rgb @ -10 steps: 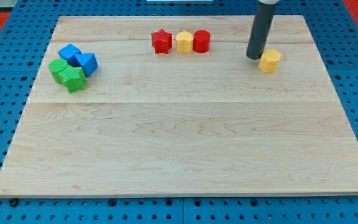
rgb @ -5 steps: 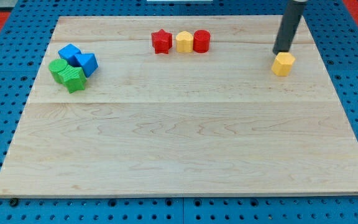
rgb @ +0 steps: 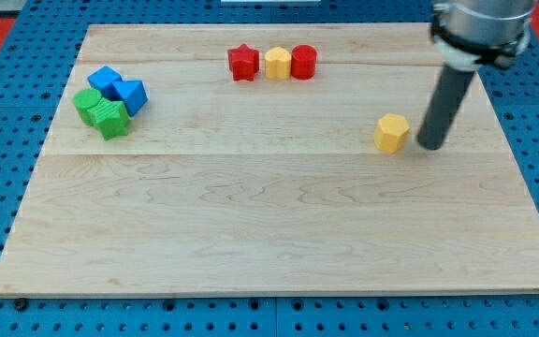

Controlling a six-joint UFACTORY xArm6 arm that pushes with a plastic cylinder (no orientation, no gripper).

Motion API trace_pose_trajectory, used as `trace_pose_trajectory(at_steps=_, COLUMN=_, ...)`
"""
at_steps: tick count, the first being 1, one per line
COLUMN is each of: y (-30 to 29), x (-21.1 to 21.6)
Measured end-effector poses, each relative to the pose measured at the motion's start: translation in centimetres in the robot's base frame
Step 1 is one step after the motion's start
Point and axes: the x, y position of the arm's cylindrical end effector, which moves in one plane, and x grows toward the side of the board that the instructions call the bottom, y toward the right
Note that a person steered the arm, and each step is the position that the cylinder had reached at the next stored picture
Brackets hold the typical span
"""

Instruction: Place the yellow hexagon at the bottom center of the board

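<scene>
The yellow hexagon (rgb: 392, 132) lies on the wooden board (rgb: 269, 225), right of centre in the upper half. My tip (rgb: 430, 145) rests on the board just to the hexagon's right, a small gap apart. The dark rod rises from the tip toward the view's top right.
A red star (rgb: 243, 63), a yellow block (rgb: 277, 63) and a red cylinder (rgb: 304, 62) stand in a row near the top centre. Two blue blocks (rgb: 118, 88) and two green blocks (rgb: 101, 111) cluster at the upper left.
The yellow hexagon has moved down and to the left. My tip has gone from above the hexagon to its right side, lower on the board.
</scene>
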Motion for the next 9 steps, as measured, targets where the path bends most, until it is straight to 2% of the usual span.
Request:
trace_pose_trajectory(at_steps=2, y=-7.9, x=-4.4)
trace_pose_trajectory(at_steps=3, y=-5.1, x=1.0)
trace_pose_trajectory(at_steps=4, y=-6.8, x=4.8)
trace_pose_trajectory(at_steps=5, y=-5.2, x=8.3)
trace_pose_trajectory(at_steps=6, y=-6.3, x=11.4)
trace_pose_trajectory(at_steps=7, y=-6.8, x=12.5)
trace_pose_trajectory(at_steps=8, y=-2.2, x=14.9)
trace_pose_trajectory(at_steps=9, y=-9.9, x=15.6)
